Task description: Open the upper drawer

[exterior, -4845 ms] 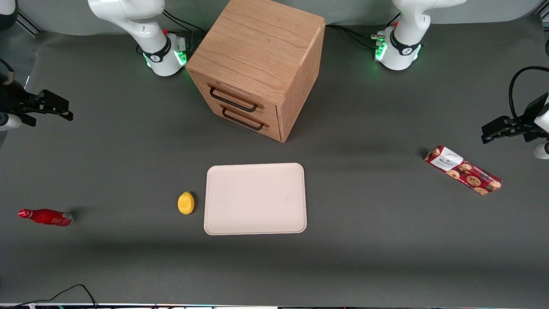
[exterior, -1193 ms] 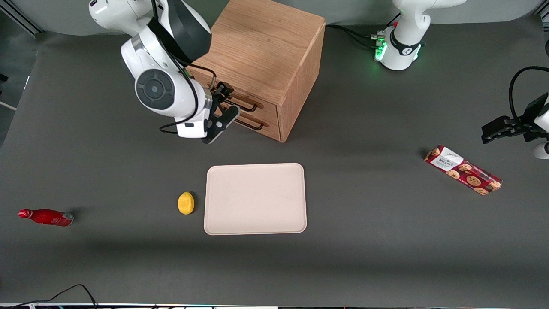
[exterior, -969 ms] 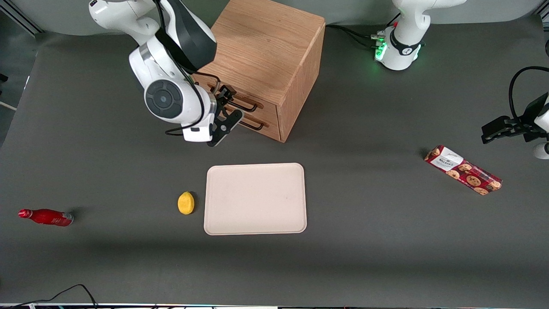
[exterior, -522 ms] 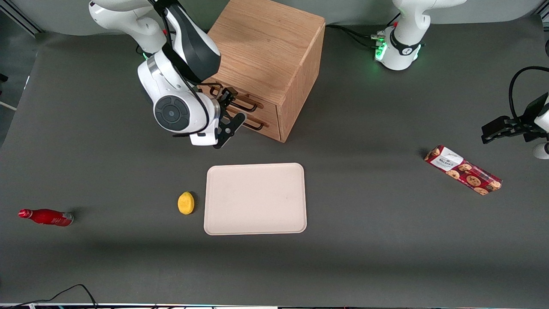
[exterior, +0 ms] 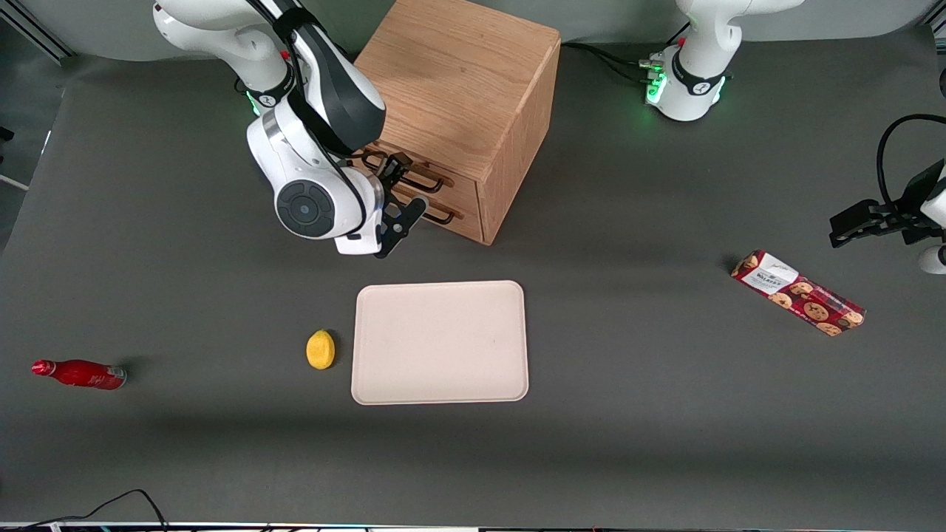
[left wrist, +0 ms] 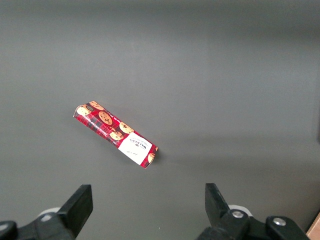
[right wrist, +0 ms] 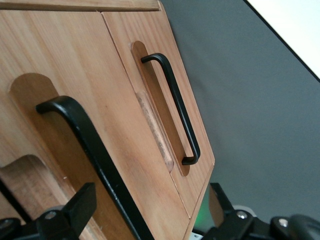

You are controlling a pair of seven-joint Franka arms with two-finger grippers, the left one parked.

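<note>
The wooden cabinet (exterior: 451, 74) stands at the back middle of the table with both drawer fronts flush. The upper drawer (exterior: 458, 185) (right wrist: 75, 55) carries a dark bar handle (exterior: 430, 178) (right wrist: 85, 140). Below it are the lower drawer (exterior: 464, 219) (right wrist: 150, 40) and its own matching handle (exterior: 441, 217) (right wrist: 176, 102). My gripper (exterior: 406, 186) (right wrist: 147, 220) is right in front of the drawers, open. The upper handle runs between its two black fingers (right wrist: 75, 207), which do not touch it. Part of that handle is hidden by the wrist in the front view.
A beige tray (exterior: 440, 341) lies nearer the front camera than the cabinet, with a lemon (exterior: 320, 349) beside it. A red bottle (exterior: 80, 374) lies toward the working arm's end. A cookie box (exterior: 798, 292) (left wrist: 116, 134) lies toward the parked arm's end.
The arm came in from the table's end to the cabinet front. Over the last second the gripper moved only slightly at the drawer fronts, its open fingers straddling the upper handle. The drawers have not moved.
</note>
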